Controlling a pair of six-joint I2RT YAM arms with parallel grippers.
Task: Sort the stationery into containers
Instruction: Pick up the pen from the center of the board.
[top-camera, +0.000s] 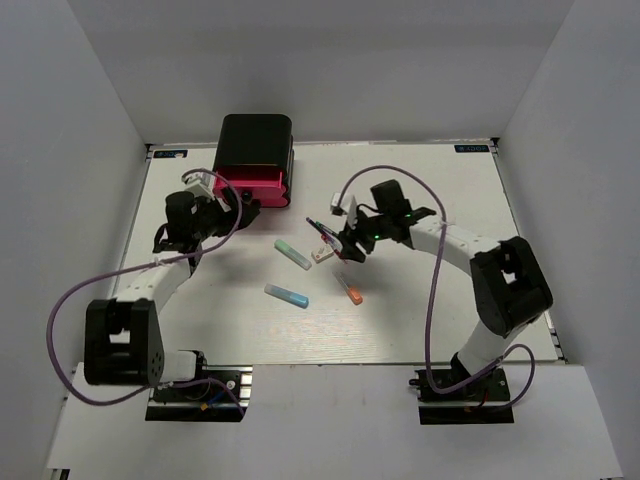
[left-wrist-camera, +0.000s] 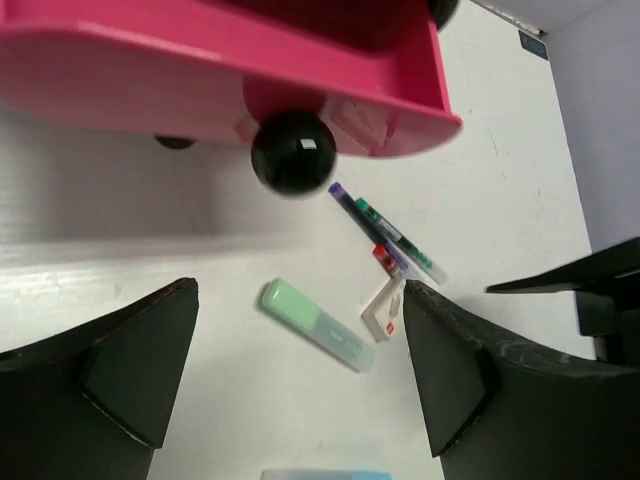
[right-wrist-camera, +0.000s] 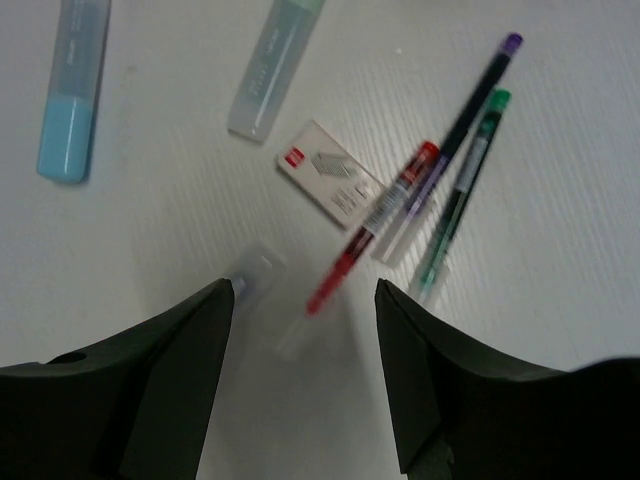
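Left tool (left-wrist-camera: 300, 300) is hovering jaws apart, empty, just in front of black knob (left-wrist-camera: 293, 150) of pink drawer (left-wrist-camera: 200, 70) sticking out; right tool (right-wrist-camera: 305, 290) is hovering jaws apart, empty, over 3 pens (right-wrist-camera: 450, 150) and white block (right-wrist-camera: 330, 185); 2 teal tubes (top-camera: 293, 253) are lying on surface (top-camera: 430, 300) nearby

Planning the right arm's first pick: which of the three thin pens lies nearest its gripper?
The red pen: its lower end reaches the gap of the open right gripper. The purple-capped pen and the green-capped pen lie farther right.
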